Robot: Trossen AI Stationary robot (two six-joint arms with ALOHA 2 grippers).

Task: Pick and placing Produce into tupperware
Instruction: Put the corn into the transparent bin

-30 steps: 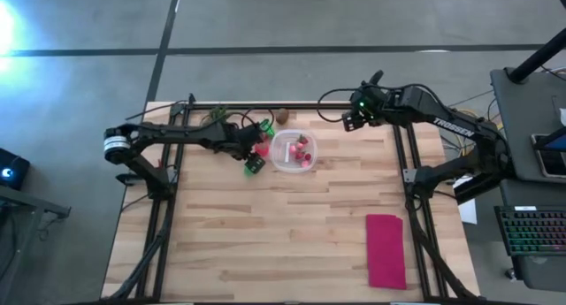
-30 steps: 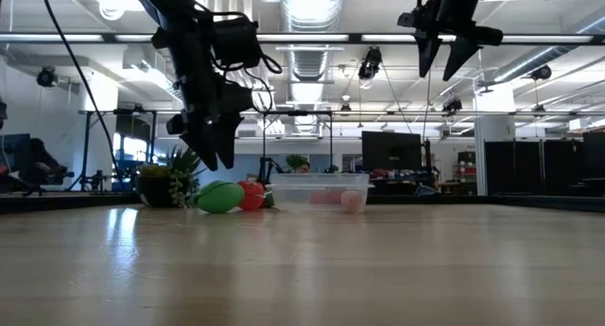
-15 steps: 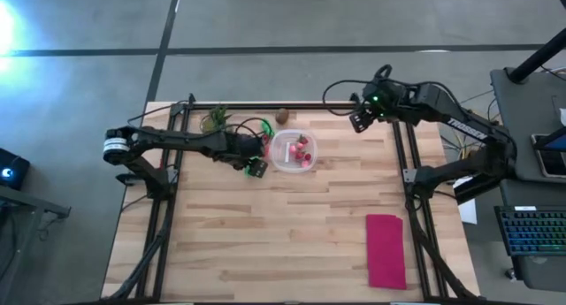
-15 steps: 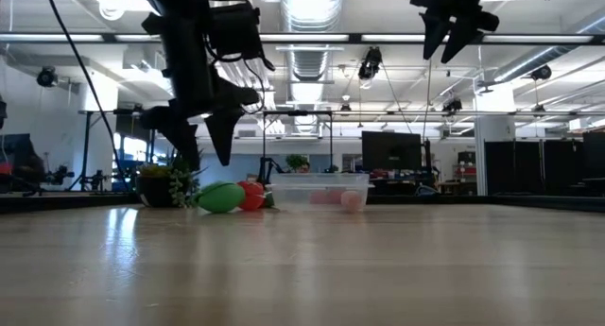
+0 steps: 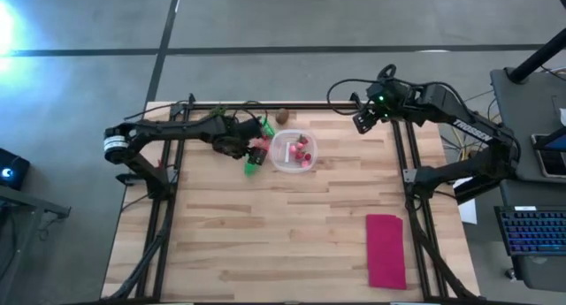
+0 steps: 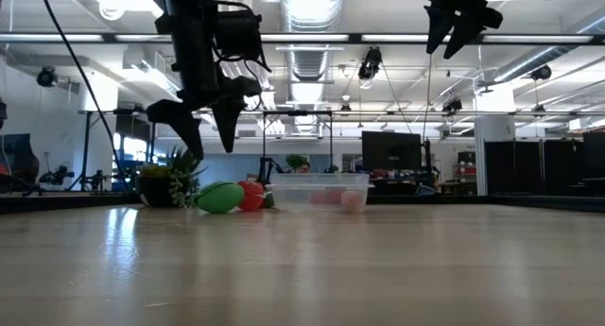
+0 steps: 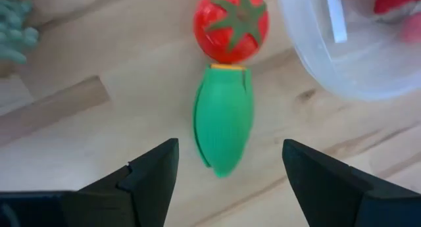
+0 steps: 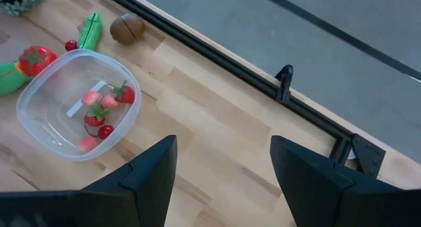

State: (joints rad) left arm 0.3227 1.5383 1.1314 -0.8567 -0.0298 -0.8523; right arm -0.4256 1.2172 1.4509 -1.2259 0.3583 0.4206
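My left gripper hangs open above the table, just left of the tupperware. In the left wrist view its fingers stand on either side of a green toy piece without touching it. That piece lies flat on the wood, its end against a red toy tomato. The clear tupperware holds several small red pieces. A green pod, a brown piece and a tiny red piece lie beyond it. My right gripper is open, raised high near the far edge.
A small potted plant stands at the far edge, left of the produce. A flat magenta cloth lies near the right front of the table. A dark rail runs along the far edge. Bare wood fills the table's middle and near half.
My left gripper has opened slightly, risen a little and drawn back slightly toward the table's left, staying over the green piece and tomato. My right gripper has drifted a little right and up. The produce and tupperware have stayed put.
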